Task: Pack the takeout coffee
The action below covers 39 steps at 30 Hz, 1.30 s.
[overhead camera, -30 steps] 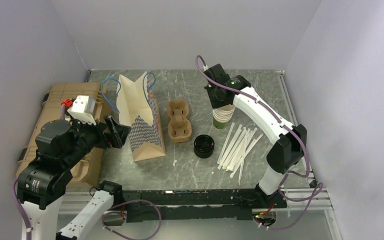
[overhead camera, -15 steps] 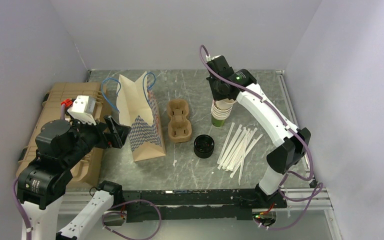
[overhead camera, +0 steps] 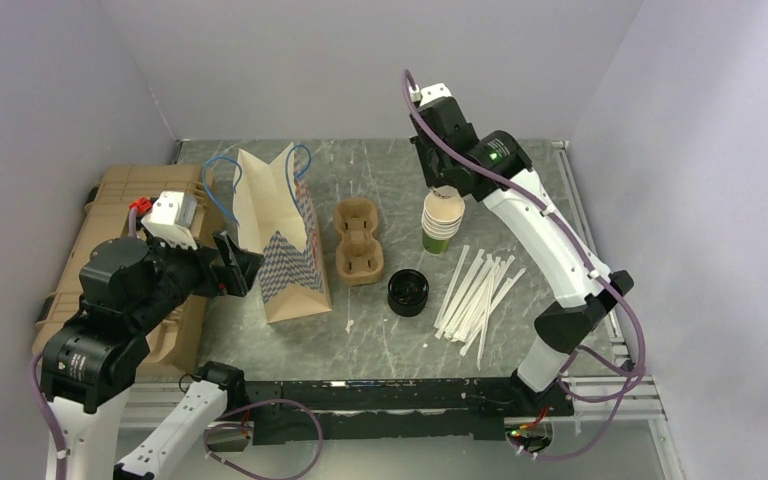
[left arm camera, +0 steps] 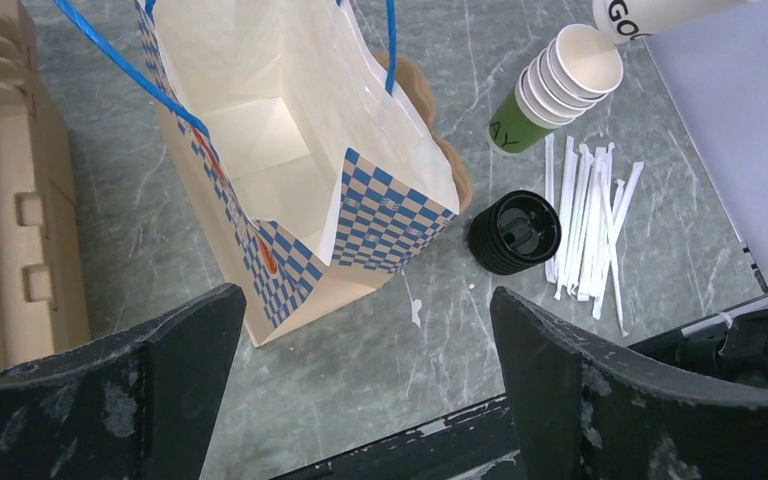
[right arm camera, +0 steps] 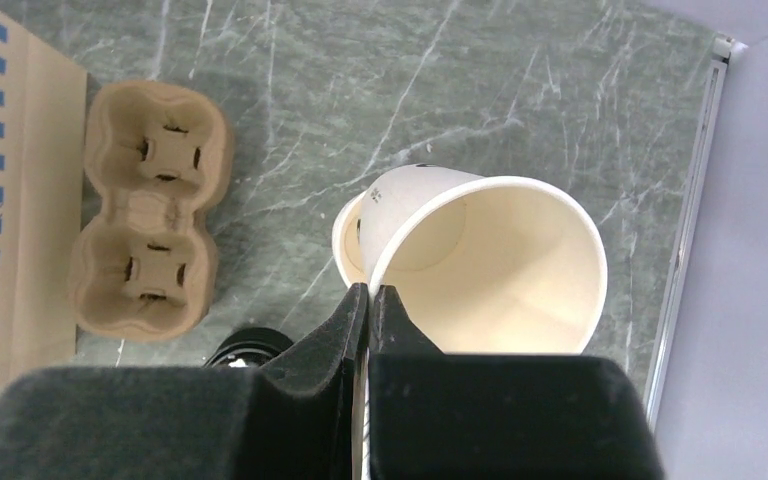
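Note:
No cup with a black lid shows in any view. My right gripper [overhead camera: 443, 190] is shut on the rim of a lidless pale cream paper cup [right arm camera: 500, 270], one finger inside and one outside. It holds the cup just above the stack of lidless cups with a green base [overhead camera: 438, 238]. The held cup also shows in the left wrist view [left arm camera: 650, 15], above the stack [left arm camera: 560, 85]. A pile of black lids [overhead camera: 408, 293] lies on the table near the stack. My left gripper [overhead camera: 232, 265] is open and empty, left of the standing open paper bag [overhead camera: 282, 235].
A brown two-cup pulp carrier [overhead camera: 358, 240] lies between the bag and the stack. Several white wrapped straws [overhead camera: 480, 290] lie at the right of the lids. A tan plastic case sits at the far left. The bag's inside [left arm camera: 300, 150] is empty.
My right gripper has risen, lifting one cup off the top of the stack. The left arm has barely moved.

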Each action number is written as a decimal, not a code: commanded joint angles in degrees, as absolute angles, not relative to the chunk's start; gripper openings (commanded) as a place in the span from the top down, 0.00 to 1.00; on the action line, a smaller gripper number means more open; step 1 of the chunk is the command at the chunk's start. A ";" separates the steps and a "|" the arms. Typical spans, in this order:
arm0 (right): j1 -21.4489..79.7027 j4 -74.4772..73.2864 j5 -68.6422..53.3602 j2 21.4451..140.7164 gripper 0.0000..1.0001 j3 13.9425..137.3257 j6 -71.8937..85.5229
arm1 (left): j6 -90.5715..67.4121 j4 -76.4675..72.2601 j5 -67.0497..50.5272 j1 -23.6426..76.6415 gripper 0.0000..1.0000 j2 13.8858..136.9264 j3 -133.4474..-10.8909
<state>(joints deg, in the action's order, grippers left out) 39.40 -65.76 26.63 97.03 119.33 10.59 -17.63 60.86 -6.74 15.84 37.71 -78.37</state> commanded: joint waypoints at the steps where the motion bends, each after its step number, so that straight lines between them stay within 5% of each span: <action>1: 42.80 -67.39 27.77 92.53 1.00 122.10 9.21 | -16.90 60.28 -6.43 15.73 0.00 37.96 -77.99; 25: 79.73 -63.23 21.01 77.31 1.00 94.19 10.14 | -21.16 63.60 -2.96 15.73 0.01 37.30 -78.95; 39: 83.85 -48.29 18.85 83.80 1.00 77.60 12.94 | -21.20 65.25 -2.71 15.73 0.00 36.89 -79.92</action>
